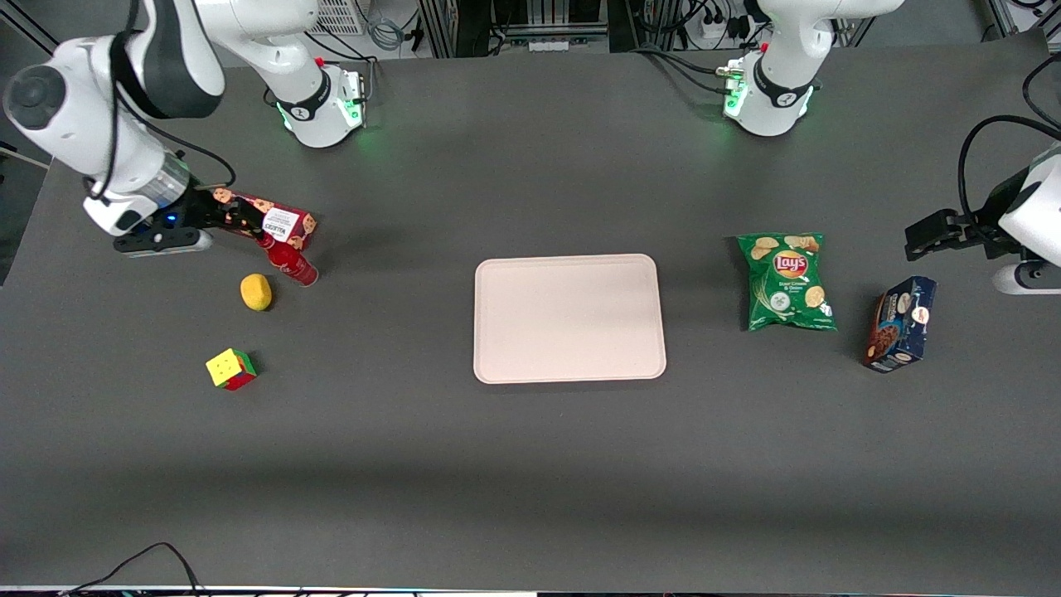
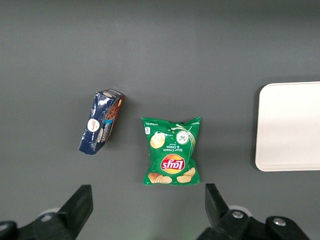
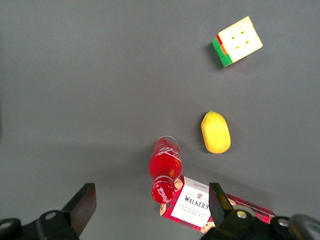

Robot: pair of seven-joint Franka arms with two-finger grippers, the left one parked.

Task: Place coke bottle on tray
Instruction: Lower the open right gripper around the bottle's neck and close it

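Gripper (image 1: 217,217) hangs above the working arm's end of the table with its fingers spread wide and nothing between them, as the right wrist view shows. Just below it and a little nearer the front camera stands the bottle (image 1: 289,261), upright, cap (image 3: 162,191) up, its long axis vertical; in the front view it only seems to lean. It is not yet between the fingers. Touching or just beside it is the cookie box (image 1: 274,221), right under the gripper. A lemon (image 1: 256,292) and a cube (image 1: 230,368) lie nearer the camera. The tray (image 1: 569,318), bare, sits well apart toward the table's middle.
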